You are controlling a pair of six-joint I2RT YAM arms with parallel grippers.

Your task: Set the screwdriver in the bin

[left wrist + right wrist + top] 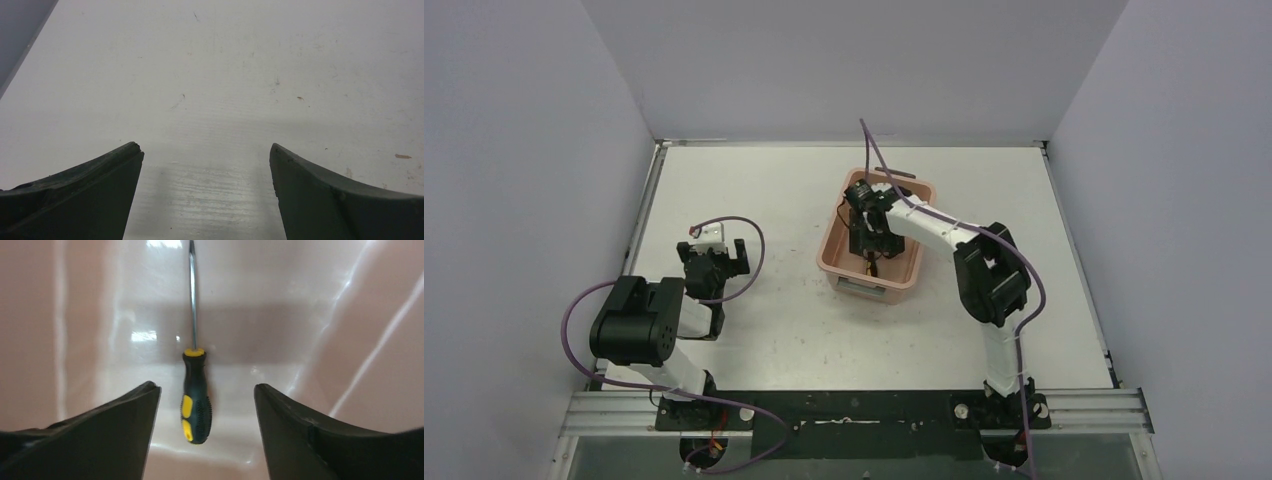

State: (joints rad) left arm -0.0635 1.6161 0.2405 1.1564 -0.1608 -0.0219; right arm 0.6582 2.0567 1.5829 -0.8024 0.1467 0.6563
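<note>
We find the screwdriver (196, 405) lying on the floor of the bin (876, 287), a salmon-pink plastic tub with rounded corners and glossy inner walls that catch bright streaks of light in the right wrist view. The tool has a thin, shiny metal shaft that runs straight away from the camera toward the far wall of the tub. Its stubby black handle has a yellow collar where the shaft enters, two yellow inlays along one side, and a patch of fine raised dots for grip. The right pincer (206, 387) reaches down inside the tub with its two dark, wedge-shaped fingers spread wide apart. The handle lies in the gap between them, a little closer to the left finger, with pink floor showing on both sides, so neither finger touches it. From the top view, the right arm stretches from its base across to the tub, white links alternating with black joint housings, and a purple cable (1024, 275) loops along it. The left pincer (204, 148) sits well away from the tub on the left side of the desk (774, 200), with its fingers also apart and holding nothing. Below it we see only the pale, matt surface, marked with faint scratches and a few small dark specks. The bin stands toward the back middle of the desk.
</note>
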